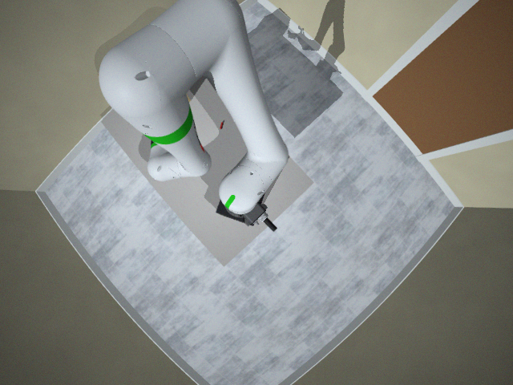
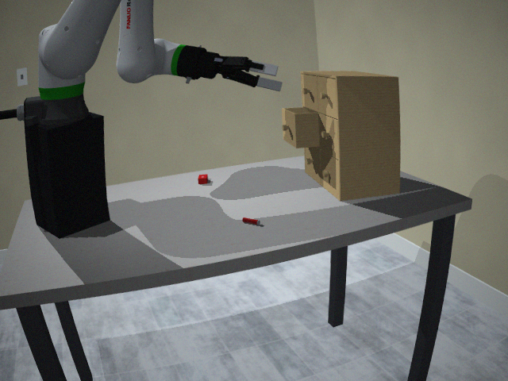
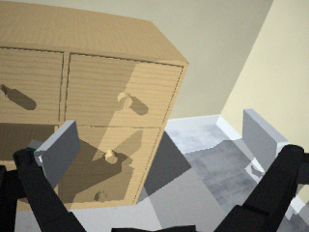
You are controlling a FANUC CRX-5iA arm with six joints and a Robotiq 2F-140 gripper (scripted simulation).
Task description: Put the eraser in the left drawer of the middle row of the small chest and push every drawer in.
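From above, the arm [image 1: 244, 95] [image 2: 137, 49] runs off the edge at 12 o'clock and hides the gripper's fingertips. From the side, it is cut off at 11 o'clock; the table [image 1: 178, 203] [image 2: 176, 275] is cropped at 8 o'clock, and the inside of the open drawer [image 2: 307, 130] [image 3: 26, 135] is out of sight. In the wrist view, the chest [image 2: 369, 135] [image 3: 103, 29] is cropped at 9 o'clock. Toward 8 o'clock, a finger [image 3: 60, 150] mostly covers something green and pale, too small to name.
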